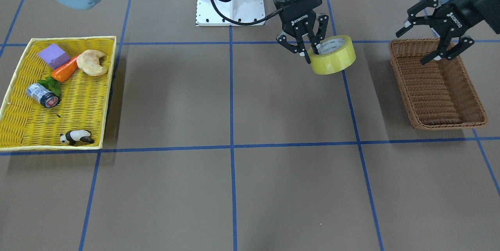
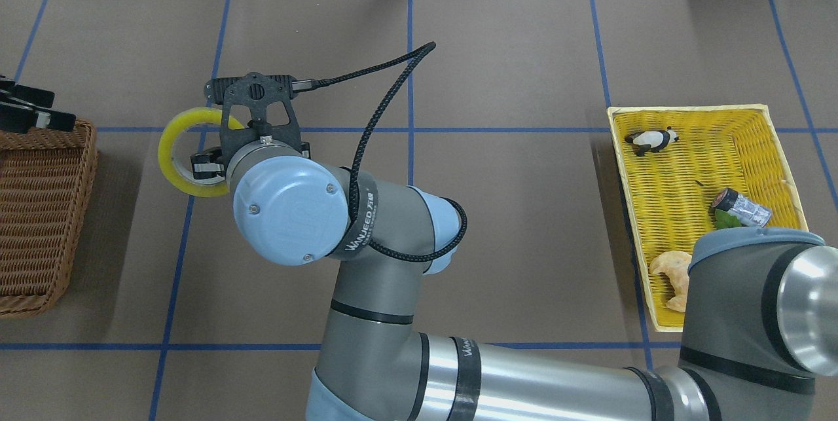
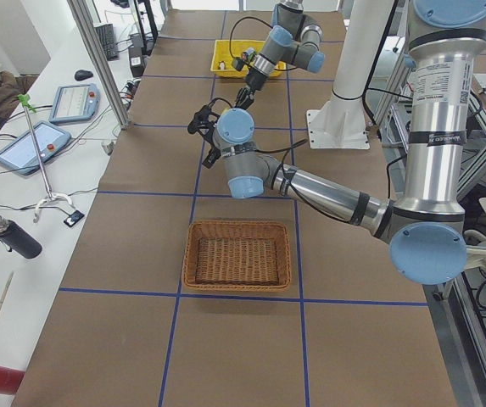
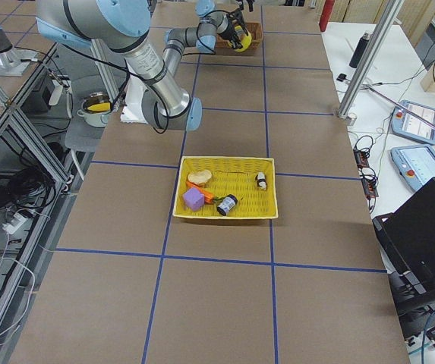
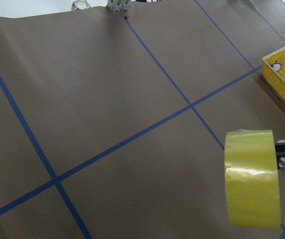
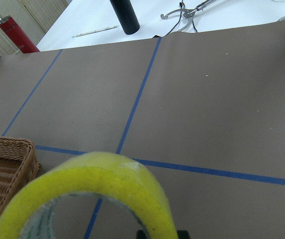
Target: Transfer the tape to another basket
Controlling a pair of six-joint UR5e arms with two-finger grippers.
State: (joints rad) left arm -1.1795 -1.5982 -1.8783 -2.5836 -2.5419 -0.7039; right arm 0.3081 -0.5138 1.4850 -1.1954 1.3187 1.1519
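The right gripper held the tape short of the basket.
From where I stood, the right gripper was clamped on the roll's wall, one finger inside the core, and the tape sat tilted over the table between the yellow tray and the basket, nearer the basket but outside it. The left gripper hung over the basket's robot-side end, its fingers spread wide apart.
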